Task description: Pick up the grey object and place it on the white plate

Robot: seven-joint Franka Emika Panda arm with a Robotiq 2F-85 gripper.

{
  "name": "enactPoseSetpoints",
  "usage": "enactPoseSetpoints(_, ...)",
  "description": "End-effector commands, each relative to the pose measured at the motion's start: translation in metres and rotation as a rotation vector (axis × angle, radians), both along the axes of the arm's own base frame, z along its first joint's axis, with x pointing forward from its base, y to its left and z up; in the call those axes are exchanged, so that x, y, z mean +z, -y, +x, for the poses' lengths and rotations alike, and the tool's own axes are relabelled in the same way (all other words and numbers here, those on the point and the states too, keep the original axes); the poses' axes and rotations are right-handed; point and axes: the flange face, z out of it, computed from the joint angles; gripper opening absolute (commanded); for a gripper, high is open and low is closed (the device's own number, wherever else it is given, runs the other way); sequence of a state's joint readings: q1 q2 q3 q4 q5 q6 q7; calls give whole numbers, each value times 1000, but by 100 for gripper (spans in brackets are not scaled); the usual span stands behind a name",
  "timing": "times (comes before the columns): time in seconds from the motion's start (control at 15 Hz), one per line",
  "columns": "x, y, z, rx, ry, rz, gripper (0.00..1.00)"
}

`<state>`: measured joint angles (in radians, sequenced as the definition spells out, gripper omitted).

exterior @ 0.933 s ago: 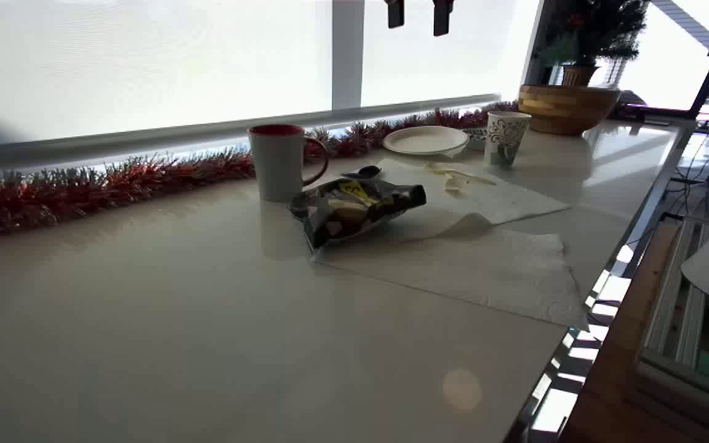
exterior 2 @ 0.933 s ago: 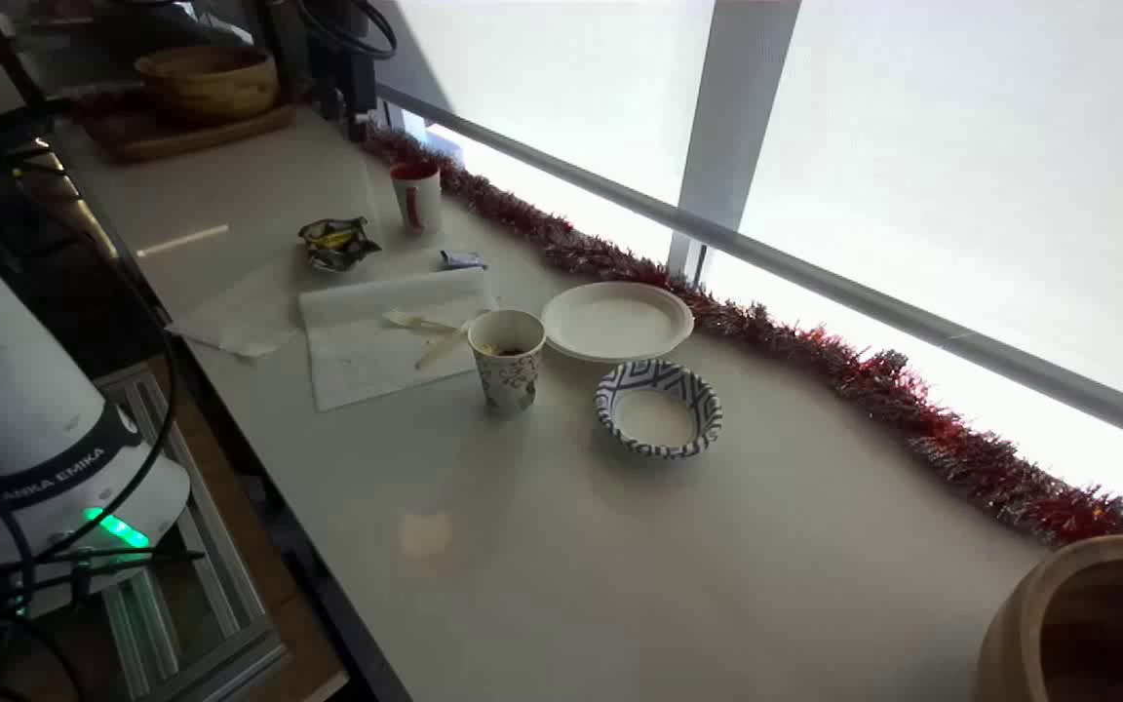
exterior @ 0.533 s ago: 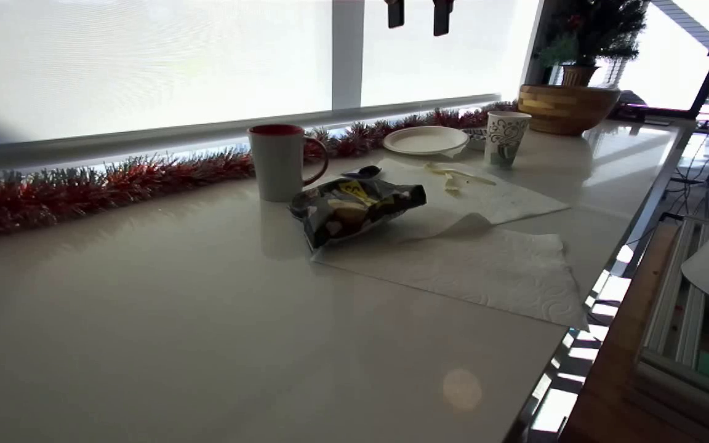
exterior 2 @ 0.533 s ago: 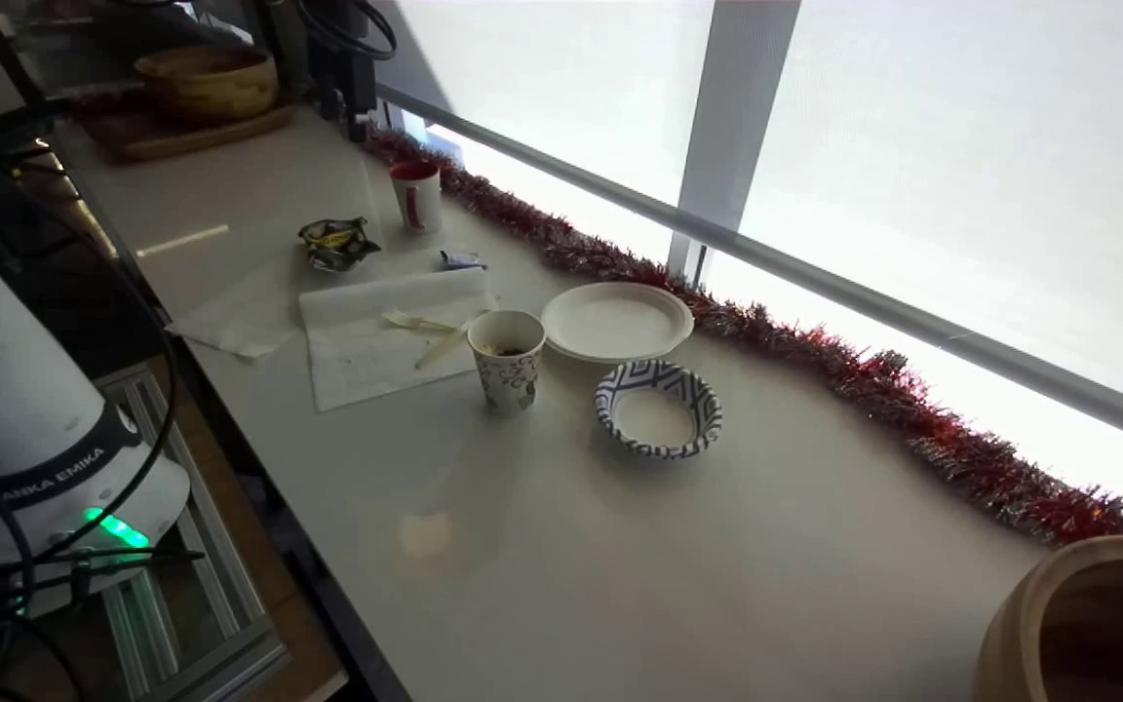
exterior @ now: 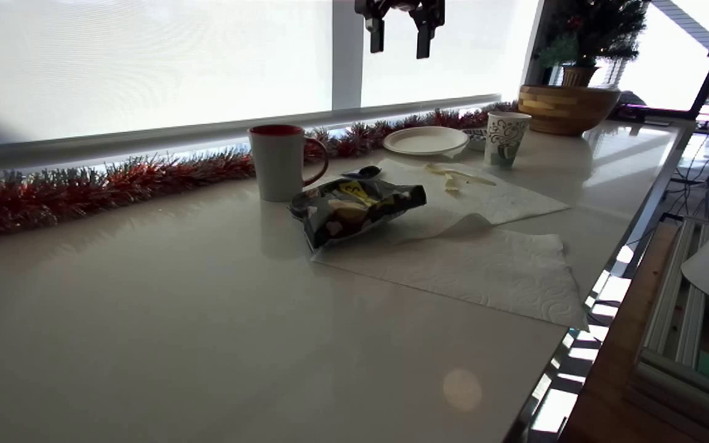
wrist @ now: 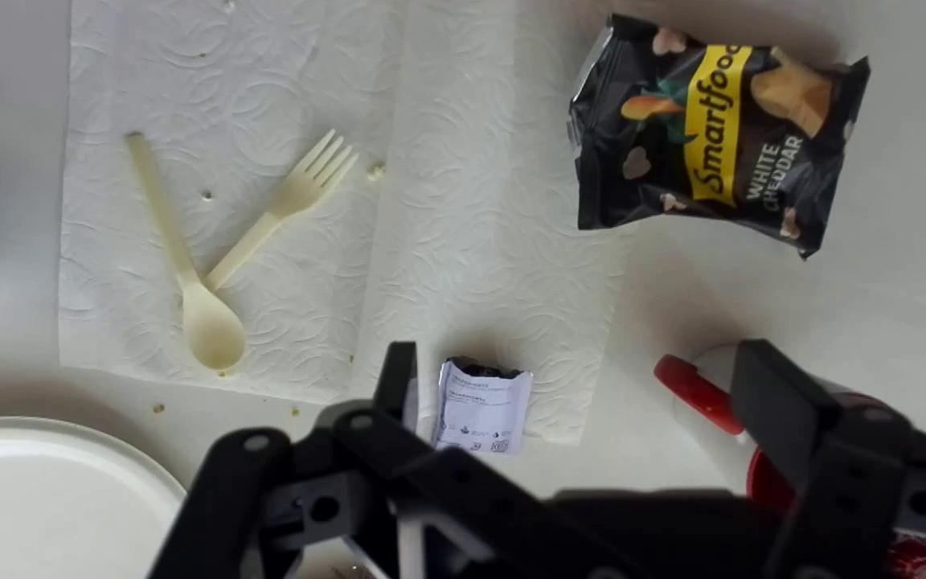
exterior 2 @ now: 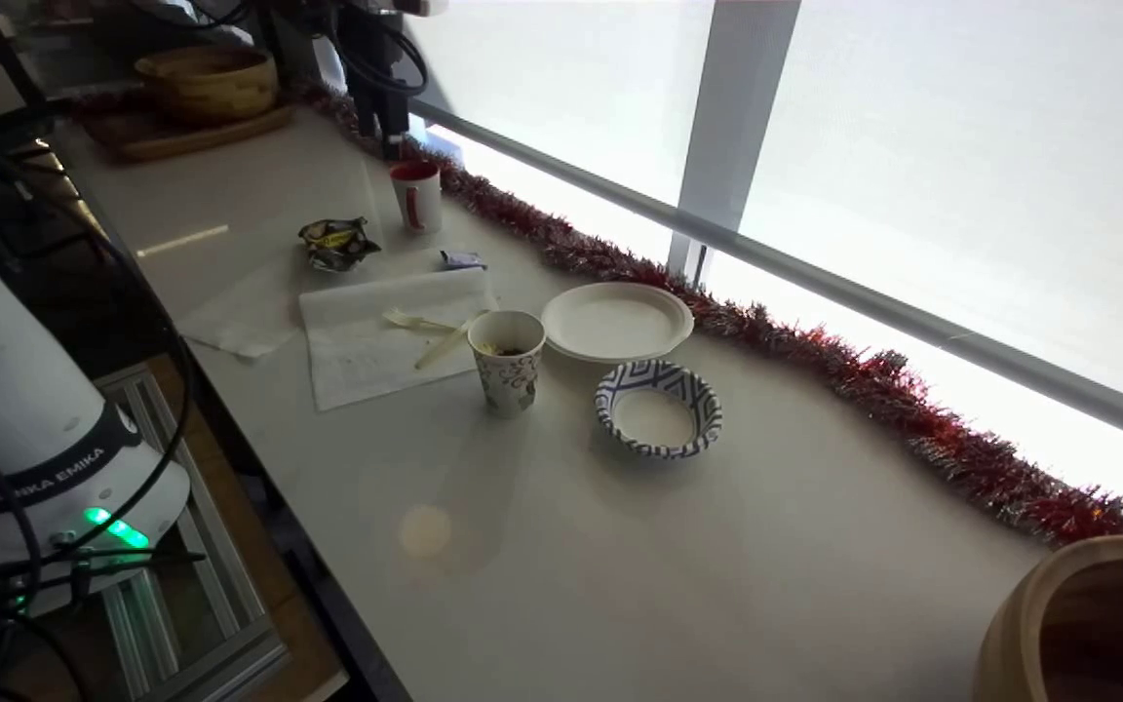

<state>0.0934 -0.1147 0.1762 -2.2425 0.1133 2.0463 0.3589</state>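
1. Gripper (exterior: 400,53) hangs high above the table (exterior 2: 561,585), toward the long edge under the window (exterior 2: 951,156). Fingers (exterior: 423,48) spread well apart; the wrist view looks down between them.
2. Packet (wrist: 483,406): small, grey-lavender, dark at one end. Lies on the towels (exterior 2: 357,366), its other end just over their window-side border. Shows between the fingers in the wrist view, down at table level.
3. Plate (exterior 2: 617,322): white, round, by the window edge, just beside the tinsel (exterior 2: 795,353) that runs along that edge. Packet and plate apart.
4. Mug (exterior 2: 420,200): red inside, upright near the window edge; packet lies between it and the plate.
5. Bag (wrist: 712,137): black, lettered, farther in from the window edge than the mug, partly on the towels.
6. Fork (wrist: 290,199) and spoon (wrist: 198,301) on the towels, touching.
7. Cup (exterior 2: 508,380): upright near the plate, toward the edge by the arm base (exterior 2: 45,507). Dark contents.
8. Patterned bowl (exterior 2: 674,385): just beside the plate.
9. Wood bowl (exterior: 567,111): in an exterior view, toward the far window-side corner.
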Motion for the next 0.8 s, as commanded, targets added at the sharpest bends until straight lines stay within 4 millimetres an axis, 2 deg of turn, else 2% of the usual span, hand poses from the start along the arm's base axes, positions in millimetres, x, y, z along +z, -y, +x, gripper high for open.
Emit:
enactPoseSetpoints(0.0,-32,14,37,-75,-16,-4,100)
enactPoseSetpoints(0.4,-103,33,75,-199,-111,7,100)
enactPoseSetpoints(0.73,-147,24,95,-215,-184,37,100)
